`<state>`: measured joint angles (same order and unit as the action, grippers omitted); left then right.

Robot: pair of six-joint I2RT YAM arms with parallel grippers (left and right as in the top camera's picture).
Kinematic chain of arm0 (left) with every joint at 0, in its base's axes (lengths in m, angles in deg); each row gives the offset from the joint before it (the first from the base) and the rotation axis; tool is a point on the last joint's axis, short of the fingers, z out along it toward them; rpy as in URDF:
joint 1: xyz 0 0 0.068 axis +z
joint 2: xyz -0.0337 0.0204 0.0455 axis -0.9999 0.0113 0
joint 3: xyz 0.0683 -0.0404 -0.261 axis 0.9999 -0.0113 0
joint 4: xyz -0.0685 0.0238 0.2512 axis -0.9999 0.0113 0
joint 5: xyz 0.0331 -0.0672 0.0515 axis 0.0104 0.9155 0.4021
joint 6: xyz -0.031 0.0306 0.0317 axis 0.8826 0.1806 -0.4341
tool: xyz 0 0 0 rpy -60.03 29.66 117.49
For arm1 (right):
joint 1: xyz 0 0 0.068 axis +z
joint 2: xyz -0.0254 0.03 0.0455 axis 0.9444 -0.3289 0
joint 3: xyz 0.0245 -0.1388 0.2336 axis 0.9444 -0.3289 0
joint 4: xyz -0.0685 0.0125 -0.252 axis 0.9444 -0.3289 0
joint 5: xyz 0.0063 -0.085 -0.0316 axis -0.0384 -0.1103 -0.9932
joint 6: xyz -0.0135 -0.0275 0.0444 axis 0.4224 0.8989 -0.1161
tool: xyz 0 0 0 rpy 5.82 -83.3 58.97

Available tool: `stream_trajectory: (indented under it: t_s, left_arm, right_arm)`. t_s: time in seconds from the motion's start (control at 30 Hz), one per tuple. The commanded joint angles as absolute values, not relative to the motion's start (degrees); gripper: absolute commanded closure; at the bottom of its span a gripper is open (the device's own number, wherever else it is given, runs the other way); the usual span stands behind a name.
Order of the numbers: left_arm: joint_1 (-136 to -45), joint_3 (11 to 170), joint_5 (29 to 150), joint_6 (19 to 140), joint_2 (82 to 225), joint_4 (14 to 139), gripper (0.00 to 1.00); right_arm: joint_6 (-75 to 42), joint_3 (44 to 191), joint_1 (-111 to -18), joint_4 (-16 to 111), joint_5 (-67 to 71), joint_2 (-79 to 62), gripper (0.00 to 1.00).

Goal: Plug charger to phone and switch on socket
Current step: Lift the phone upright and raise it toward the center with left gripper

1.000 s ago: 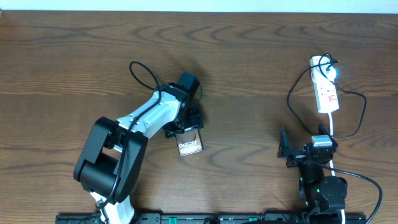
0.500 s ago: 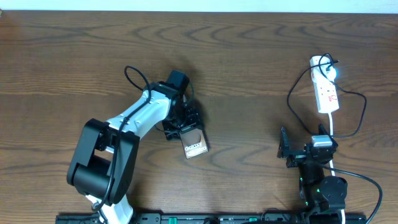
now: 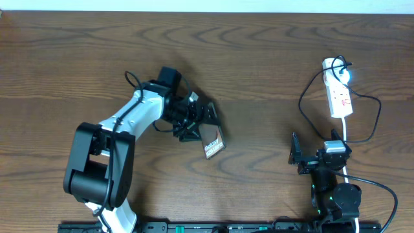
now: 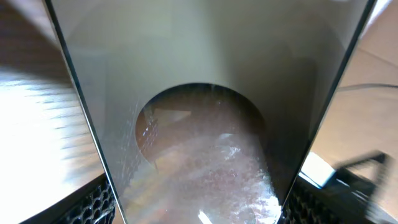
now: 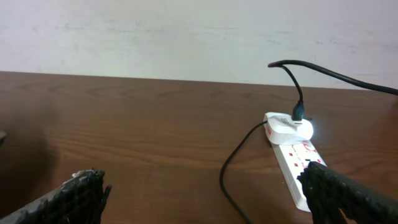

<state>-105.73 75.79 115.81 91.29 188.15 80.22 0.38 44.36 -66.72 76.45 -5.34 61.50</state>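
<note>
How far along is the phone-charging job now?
Done: the thin black charger's white plug head sits in the narrow white power strip. In hand: the left gripper holds the dark-grey Galaxy phone. Left: joining connector to phone; the right gripper is open.

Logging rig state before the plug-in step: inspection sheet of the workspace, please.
Surface: brown wooden table.
Job's things: phone held near the centre; power strip far right, white plug head seated at its far end.
Clutter: nothing seen.
Grippers: left gripper fingers shut on phone; right gripper open, empty, facing the strip.
Cables: black cable loops either side of strip, tip not made out; white cord runs toward right arm.
Surroundings: pale wall behind table.
</note>
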Motion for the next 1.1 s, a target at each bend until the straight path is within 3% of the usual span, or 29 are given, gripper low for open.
stream_trajectory:
  t_s: [0.0, 0.33, 0.8, 1.07]
  left_arm:
    - [-103.6, 75.8, 129.1, 93.1, 186.1, 77.9, 0.39]
    - [-101.1, 75.8, 141.3, 103.2, 186.1, 63.1, 0.38]
    - [-98.9, 75.8, 146.2, 133.4, 186.1, 28.4, 0.38]
    - [-98.3, 75.7, 146.3, 134.2, 186.2, 26.3, 0.38]
  right_arm:
    - [0.9, 44.3, -67.0, 76.2, -5.6, 61.6, 0.01]
    - [0.9, 44.3, -67.0, 76.2, -5.6, 61.6, 0.01]
    - [0.9, 44.3, -67.0, 76.2, -5.6, 61.6, 0.01]
    - [0.9, 44.3, -67.0, 76.2, -5.6, 61.6, 0.01]
